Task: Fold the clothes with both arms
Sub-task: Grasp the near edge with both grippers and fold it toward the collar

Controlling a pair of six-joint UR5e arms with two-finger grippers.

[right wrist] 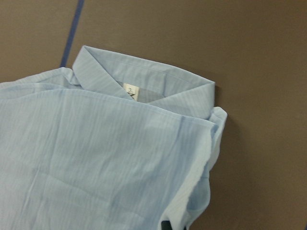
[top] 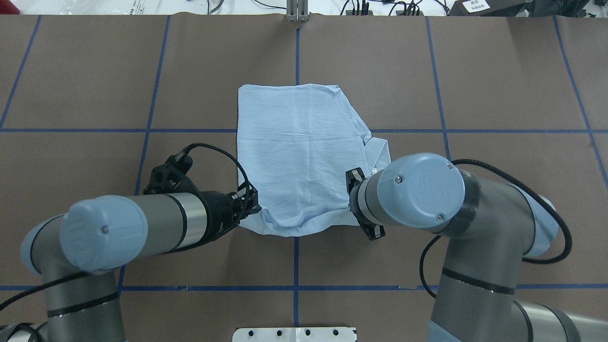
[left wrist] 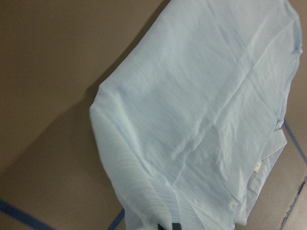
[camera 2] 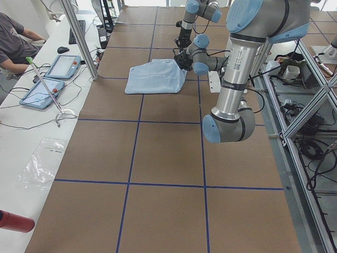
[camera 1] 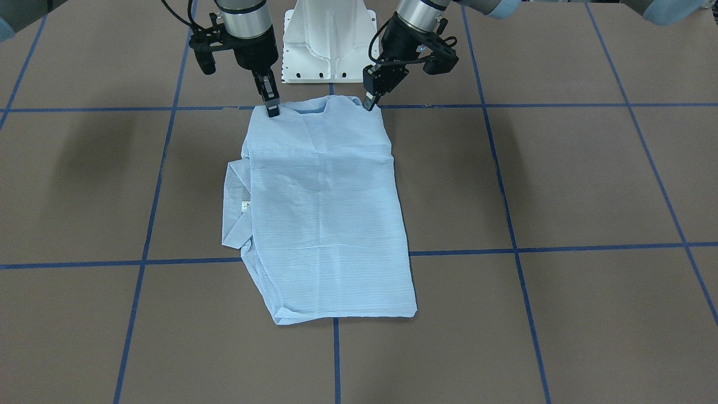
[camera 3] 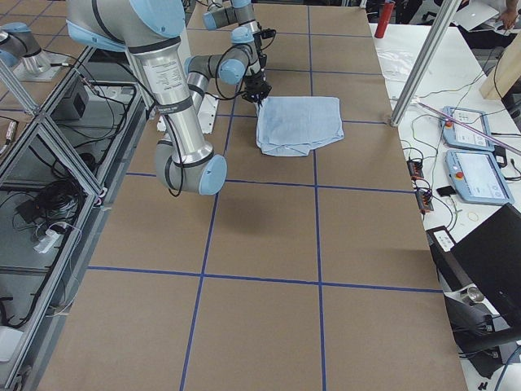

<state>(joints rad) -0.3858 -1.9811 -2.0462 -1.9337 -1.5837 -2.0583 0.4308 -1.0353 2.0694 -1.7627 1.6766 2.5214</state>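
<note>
Thin pale blue striped long-sleeved shirt [camera 1: 325, 213] lay folded into a rough rectangle mid-table, on the brown table [camera 1: 561, 179] marked with blue tape grid lines [camera 1: 561, 247]. Its collar [right wrist: 144, 79] and small white neck tag [right wrist: 130, 91] stuck out on the robot's right side. 2 black 2-finger grippers sat at the shirt edge nearest the white pedestal base [camera 1: 330, 45]. Left gripper [camera 1: 370, 103] and right gripper [camera 1: 272, 108] each had fingers pinched tight on 1 corner of that edge. Cloth sagged between them.
</note>
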